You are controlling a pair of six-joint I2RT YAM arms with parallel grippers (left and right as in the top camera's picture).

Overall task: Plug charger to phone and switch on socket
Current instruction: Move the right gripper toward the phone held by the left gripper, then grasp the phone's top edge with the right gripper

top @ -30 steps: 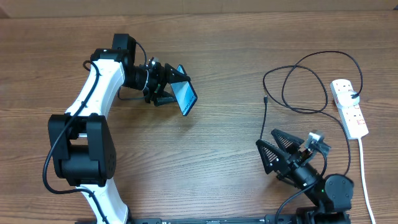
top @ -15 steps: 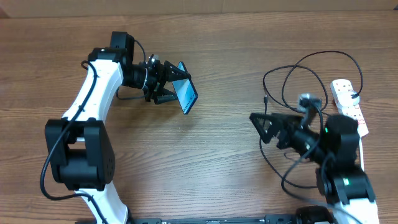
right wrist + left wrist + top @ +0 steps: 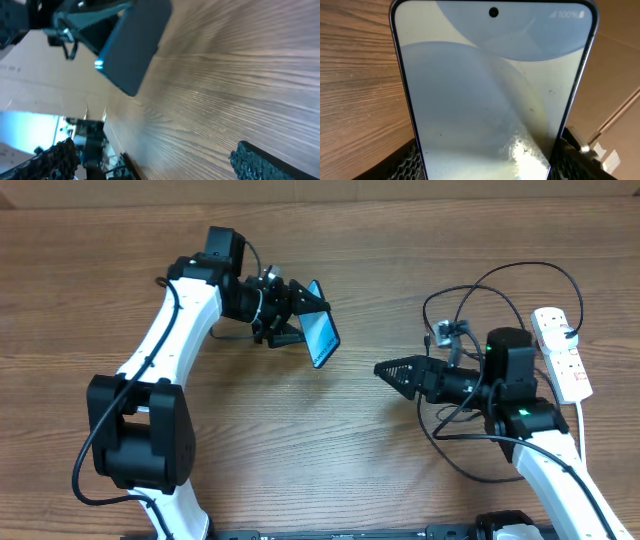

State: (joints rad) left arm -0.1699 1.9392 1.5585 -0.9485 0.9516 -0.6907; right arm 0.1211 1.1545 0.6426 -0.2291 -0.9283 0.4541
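My left gripper (image 3: 297, 326) is shut on the phone (image 3: 322, 337) and holds it tilted above the table, left of centre. In the left wrist view the phone's light blue screen (image 3: 490, 85) fills the frame between my fingers (image 3: 487, 167). My right gripper (image 3: 393, 370) is open and empty, pointing left toward the phone, a short gap away. The right wrist view shows the phone's dark back (image 3: 135, 45) ahead of my open fingers (image 3: 160, 160). The charger, a thin black cable (image 3: 500, 310), lies in loops at the right, partly under my right arm. The white socket (image 3: 562, 352) lies at the far right.
The socket's thick white cord (image 3: 590, 470) runs down the right edge toward the front. The charger's black plug sits in the socket's far end (image 3: 568, 332). The wooden table (image 3: 300, 440) spreads between the arms.
My left gripper has carried the phone to the right. My right arm has risen from the front edge and swung left, its open gripper now facing the phone.
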